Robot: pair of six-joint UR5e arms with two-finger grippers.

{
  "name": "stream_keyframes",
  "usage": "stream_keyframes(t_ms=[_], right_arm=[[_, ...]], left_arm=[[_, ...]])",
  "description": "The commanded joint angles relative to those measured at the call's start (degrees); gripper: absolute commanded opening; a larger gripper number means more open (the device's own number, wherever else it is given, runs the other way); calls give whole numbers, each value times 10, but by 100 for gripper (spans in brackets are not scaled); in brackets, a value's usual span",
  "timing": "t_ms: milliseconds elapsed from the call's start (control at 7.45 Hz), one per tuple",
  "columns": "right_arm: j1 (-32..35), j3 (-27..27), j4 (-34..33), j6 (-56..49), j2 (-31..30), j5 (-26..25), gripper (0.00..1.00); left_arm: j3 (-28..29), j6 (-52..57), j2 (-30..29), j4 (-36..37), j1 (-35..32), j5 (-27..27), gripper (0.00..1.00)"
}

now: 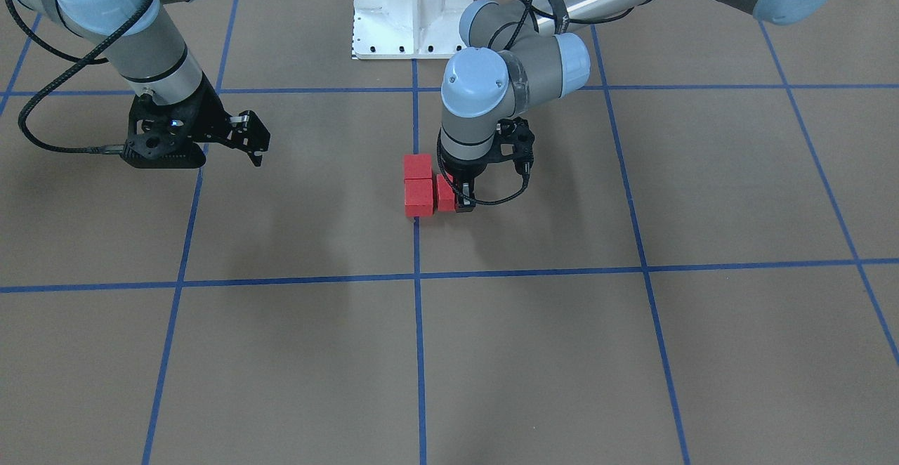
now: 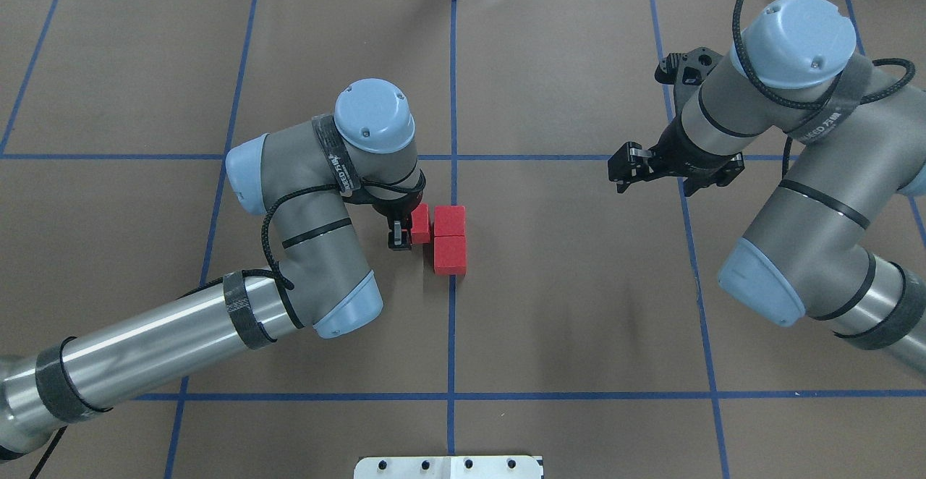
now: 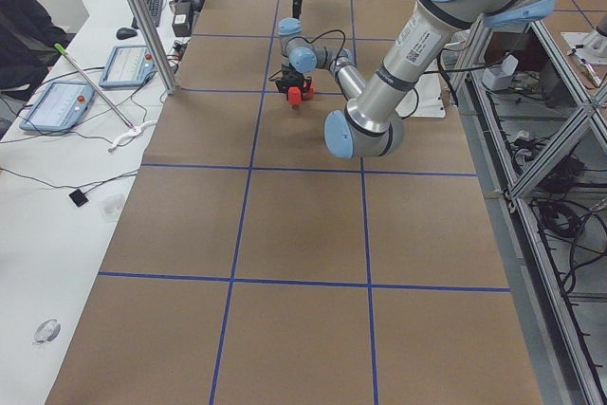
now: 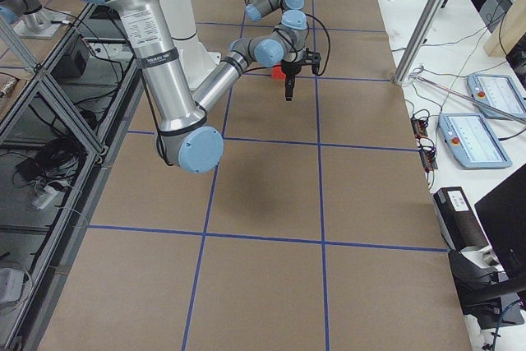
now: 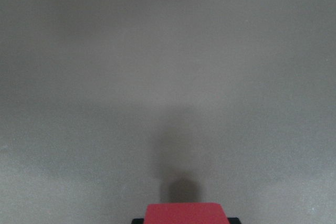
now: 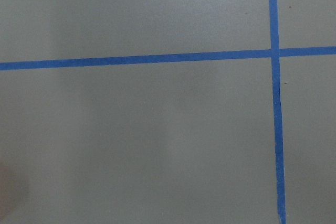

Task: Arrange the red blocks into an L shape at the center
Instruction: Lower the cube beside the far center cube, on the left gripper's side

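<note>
Two red blocks (image 2: 449,220) (image 2: 450,255) lie touching in a short column on the middle blue tape line (image 2: 451,320) at the center. In the front-facing view they are the near one (image 1: 418,198) and the far one (image 1: 418,167). My left gripper (image 2: 411,230) (image 1: 454,199) is shut on the third red block (image 2: 421,220) (image 1: 444,191) and holds it low, close beside the column's end block on my left side. This block shows at the bottom of the left wrist view (image 5: 185,213). My right gripper (image 2: 623,172) (image 1: 254,143) hovers open and empty, far to the right.
The white robot base (image 1: 413,8) stands behind the center. Blue tape lines (image 6: 274,129) divide the brown floor into squares. The left arm's elbow (image 2: 304,233) hangs over the square left of the blocks. Operator panels (image 3: 57,106) lie beyond the table edge.
</note>
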Motion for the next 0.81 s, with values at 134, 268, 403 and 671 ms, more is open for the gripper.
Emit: stream_keyframes(t_ms=[134,268,403,671], right_arm=[[2,1,0,0,-1,0,100],[2,1,0,0,-1,0,100],[1,1,0,0,0,0,100],[1,0,0,0,-1,0,100]], left_arm=[[2,0,-1,-4,0,0,0],[4,0,-1,-4,0,0,0],[9,0,-1,-12,0,0,0],[13,0,-5,-14,0,0,0]])
